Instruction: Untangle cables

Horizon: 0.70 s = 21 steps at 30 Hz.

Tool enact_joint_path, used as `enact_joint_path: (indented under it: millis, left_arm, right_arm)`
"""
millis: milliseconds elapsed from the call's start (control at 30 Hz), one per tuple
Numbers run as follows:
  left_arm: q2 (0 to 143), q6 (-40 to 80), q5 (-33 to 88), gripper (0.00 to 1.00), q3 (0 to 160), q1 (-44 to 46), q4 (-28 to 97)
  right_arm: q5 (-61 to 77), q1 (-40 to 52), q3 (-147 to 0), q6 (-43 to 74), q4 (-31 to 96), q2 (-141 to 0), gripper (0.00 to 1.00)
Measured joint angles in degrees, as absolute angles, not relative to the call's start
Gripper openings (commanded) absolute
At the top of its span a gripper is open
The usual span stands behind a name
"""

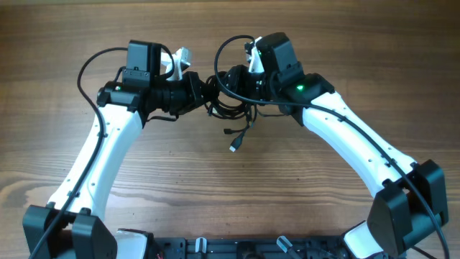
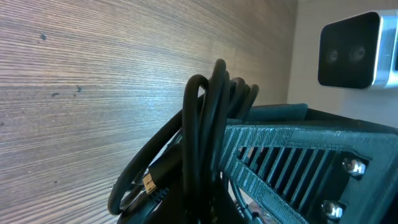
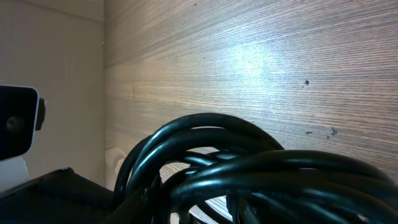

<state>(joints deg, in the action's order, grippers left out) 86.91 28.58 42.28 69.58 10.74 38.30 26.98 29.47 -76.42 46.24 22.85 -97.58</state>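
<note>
The cables [image 1: 228, 108] are a bundle of thin black loops between my two grippers at the middle of the table, slightly toward its far side. A loose end with a small silvery plug [image 1: 233, 148] hangs toward the near side. My left gripper [image 1: 200, 90] reaches in from the left and is shut on the bundle. My right gripper [image 1: 231, 80] reaches in from the right and is closing on it. The left wrist view shows upright cable loops [image 2: 210, 118] and a gold-tipped plug [image 2: 148, 182]. In the right wrist view the cable loops [image 3: 249, 168] fill the lower frame and hide the fingers.
The wooden table [image 1: 108, 29] lies under the bundle. The thicker black arm wires [image 1: 90, 65] arc beside each wrist. The other gripper's teal ribbed body [image 2: 292, 155] and the right wrist's camera [image 2: 351, 50] sit close to the left wrist. The arm bases [image 1: 65, 230] stand at the near edge.
</note>
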Motion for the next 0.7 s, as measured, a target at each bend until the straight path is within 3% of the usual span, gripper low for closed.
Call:
enact_joint_path:
  millis: [267, 400, 500, 700]
  left_arm:
    - [87.2, 28.6, 43.4, 0.04, 69.6, 10.7, 38.3]
    - [87.2, 28.6, 43.6, 0.04, 69.6, 10.7, 38.2]
    - [87.2, 28.6, 43.2, 0.04, 69.6, 10.7, 38.2]
    - [87.2, 28.6, 37.4, 0.04, 69.6, 11.3, 40.0]
  right_arm:
    - [26.9, 29.3, -76.4, 44.9, 22.6, -97.6, 0.32]
    - [26.9, 29.3, -76.4, 44.9, 22.0, -97.6, 0.21]
    - [26.2, 29.3, -76.4, 44.3, 22.7, -97.6, 0.06]
    - [24.8, 29.3, -76.4, 36.9, 27.3, -97.6, 0.04]
